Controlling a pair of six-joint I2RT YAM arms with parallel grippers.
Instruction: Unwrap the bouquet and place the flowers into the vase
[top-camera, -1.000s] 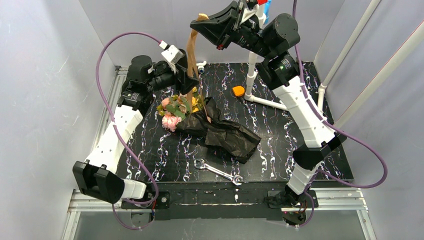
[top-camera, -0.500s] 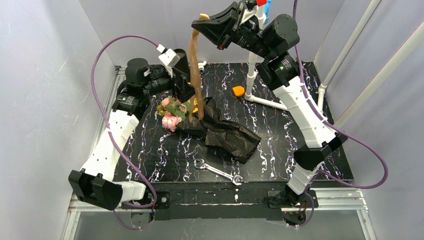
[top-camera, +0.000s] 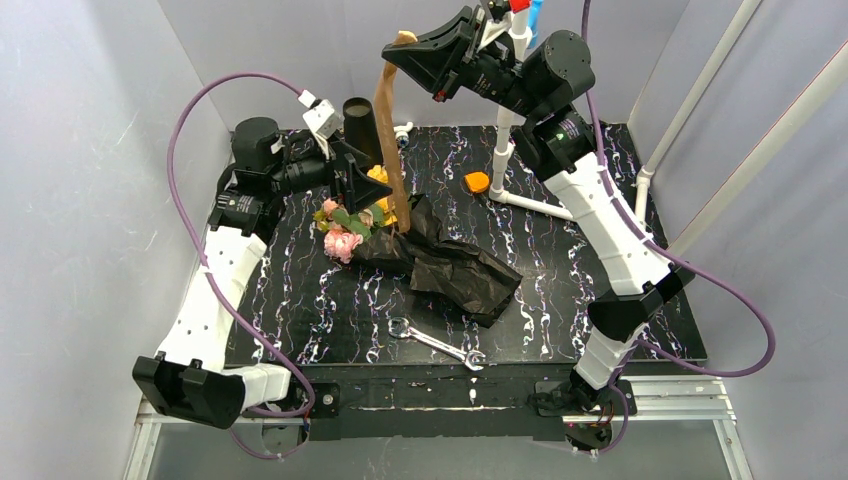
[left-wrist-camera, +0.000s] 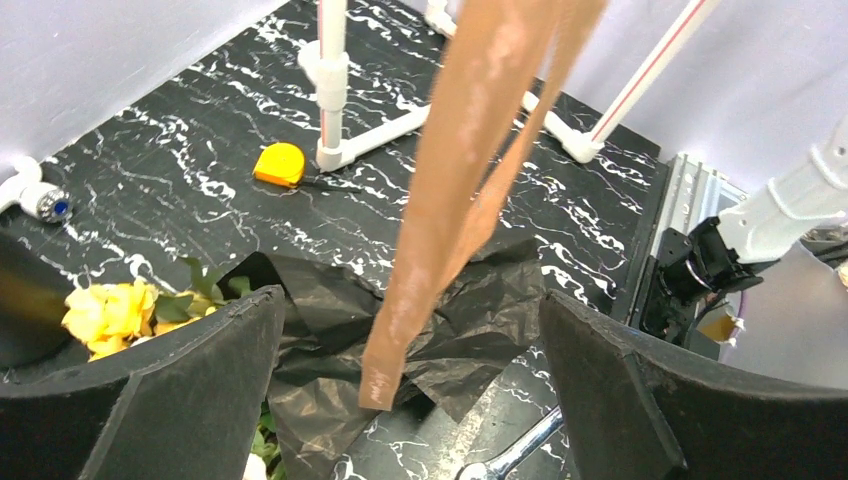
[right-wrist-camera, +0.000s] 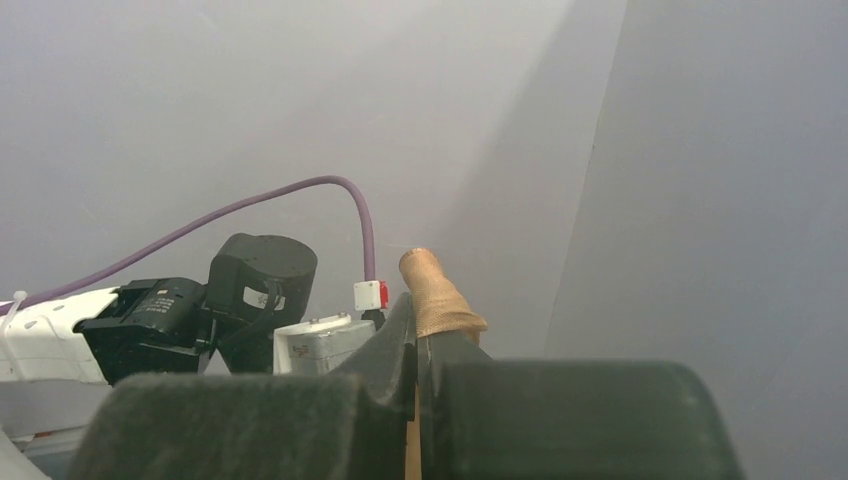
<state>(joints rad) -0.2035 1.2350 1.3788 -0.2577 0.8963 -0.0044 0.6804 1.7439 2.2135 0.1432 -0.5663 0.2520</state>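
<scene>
Tabletop (top-camera: 600, 300) of black stone pattern with white veins filled most of my overhead view. Near its middle lay the bouquet (top-camera: 440, 262). Its crinkled black wrapping paper stretched toward the near right, and the flowers (top-camera: 345, 225), pink and yellow with green leaves, came out at the far left end.

I saw the right end effector (top-camera: 402, 47) raised high above the rear of the tabletop, with its jaws pressed together on the folded top of the ribbon (top-camera: 388, 130). This tan-brown ribbon hung straight down from it to the bouquet. Whether its lower end touched the paper, I could not tell.

The left end effector (left-wrist-camera: 410, 305) was well above the tabletop, near the flower end of the bouquet, between it and the vase (top-camera: 360, 120). It was spread wide and gripped nothing. In its wrist view the ribbon hung between the two fingers without touching them.

The vase stood upright at the rear left of the tabletop, and its round mouth was showing. A white pipe post (top-camera: 503, 140) stood at the rear, to the right of the ribbon. A wrench (top-camera: 435, 343) lay near the front edge, apart from the paper. A small orange tape measure (top-camera: 478, 182) lay just beside the foot of the post.
</scene>
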